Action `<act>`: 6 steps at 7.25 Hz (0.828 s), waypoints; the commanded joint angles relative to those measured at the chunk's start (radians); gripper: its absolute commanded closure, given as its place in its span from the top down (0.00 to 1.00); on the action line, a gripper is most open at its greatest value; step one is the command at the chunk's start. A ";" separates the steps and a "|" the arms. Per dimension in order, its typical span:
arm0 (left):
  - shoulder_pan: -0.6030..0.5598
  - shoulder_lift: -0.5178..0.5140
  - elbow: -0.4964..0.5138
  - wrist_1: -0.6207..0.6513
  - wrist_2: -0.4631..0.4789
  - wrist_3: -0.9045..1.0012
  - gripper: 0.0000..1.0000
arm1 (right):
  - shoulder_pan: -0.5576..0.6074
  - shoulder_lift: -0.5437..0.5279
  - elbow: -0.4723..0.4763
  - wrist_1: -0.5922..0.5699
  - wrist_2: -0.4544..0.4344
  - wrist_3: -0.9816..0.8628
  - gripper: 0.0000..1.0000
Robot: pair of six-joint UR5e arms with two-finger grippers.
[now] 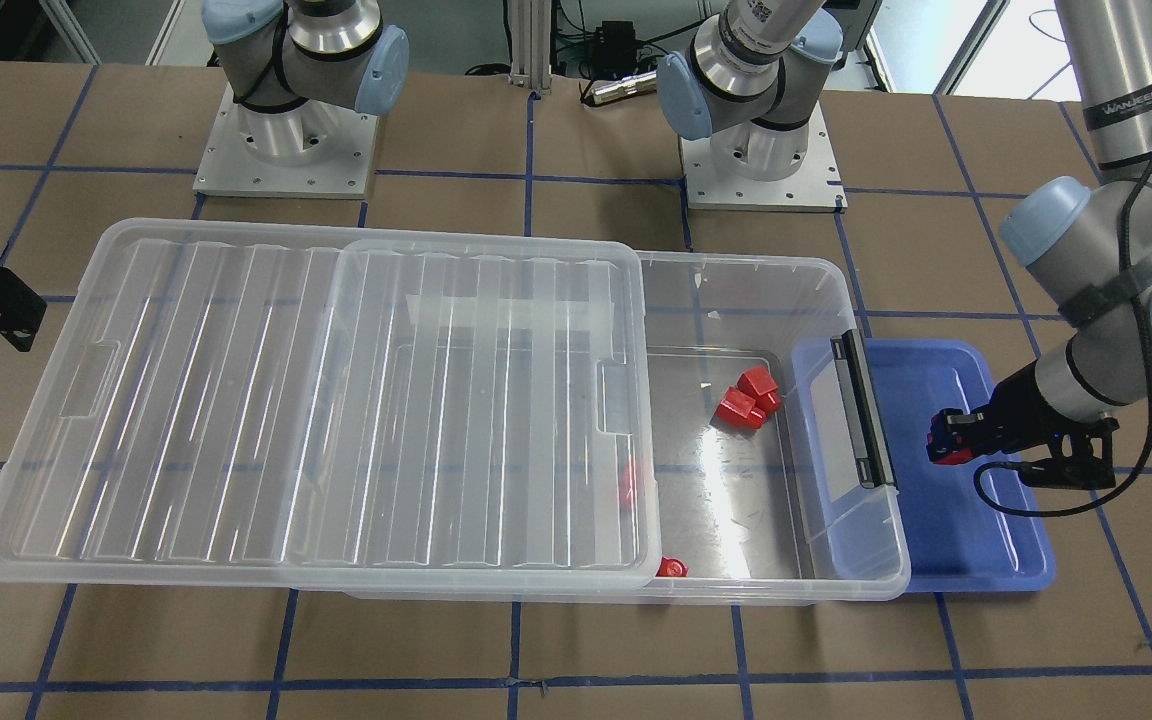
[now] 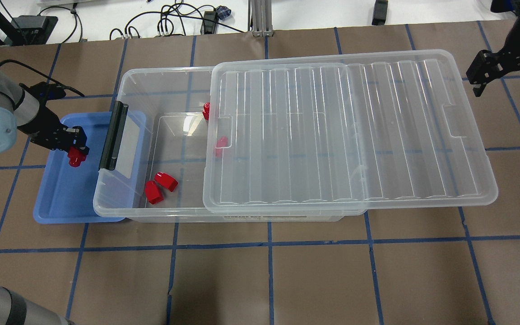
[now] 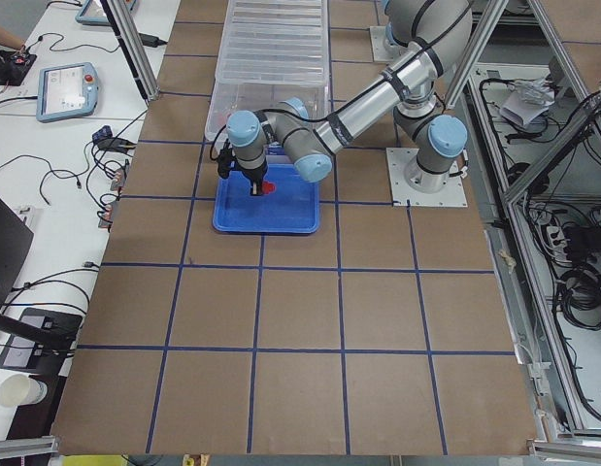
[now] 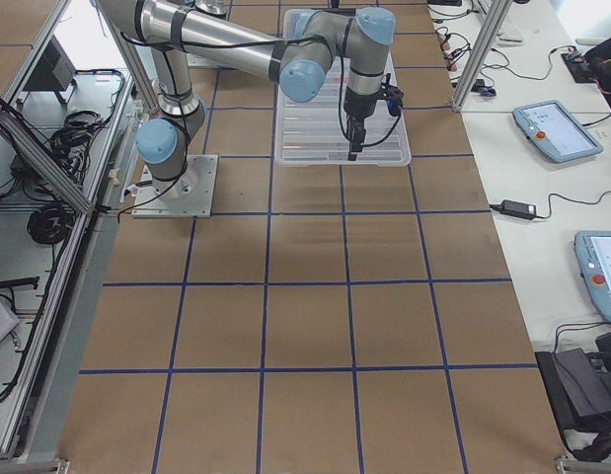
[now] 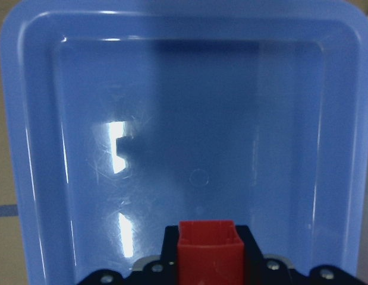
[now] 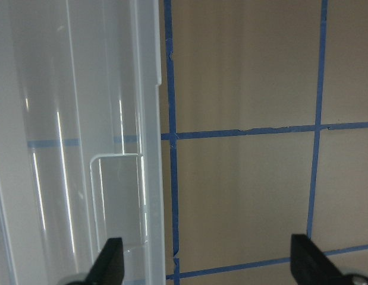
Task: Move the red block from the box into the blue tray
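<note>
My left gripper (image 2: 76, 152) is shut on a red block (image 2: 76, 157) and holds it above the blue tray (image 2: 63, 198); in the left wrist view the block (image 5: 207, 252) sits between the jaws over the bare tray floor (image 5: 231, 119). The same gripper (image 1: 944, 440) shows in the front view over the tray (image 1: 966, 540). The clear box (image 2: 160, 95) lies beside the tray with its lid (image 2: 350, 131) slid aside. Two red blocks (image 2: 160, 186) lie on its open floor; others (image 2: 220, 143) sit under the lid's edge. My right gripper (image 2: 503, 72) is open and empty beyond the lid's far end.
The box's black latch handle (image 2: 113, 135) overhangs the tray's edge next to my left gripper. The right wrist view shows the lid's rim (image 6: 145, 136) beside brown table with blue tape lines (image 6: 243, 130). Both arm bases (image 1: 286, 130) stand behind the box.
</note>
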 commanded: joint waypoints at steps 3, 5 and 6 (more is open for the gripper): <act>-0.054 0.070 0.092 -0.170 0.029 -0.012 1.00 | -0.021 0.023 0.003 -0.048 0.003 -0.008 1.00; -0.120 0.160 0.236 -0.436 0.029 -0.118 1.00 | -0.049 0.073 0.005 -0.048 -0.003 -0.009 1.00; -0.172 0.205 0.269 -0.487 0.029 -0.164 1.00 | -0.075 0.093 0.005 -0.110 -0.008 -0.017 1.00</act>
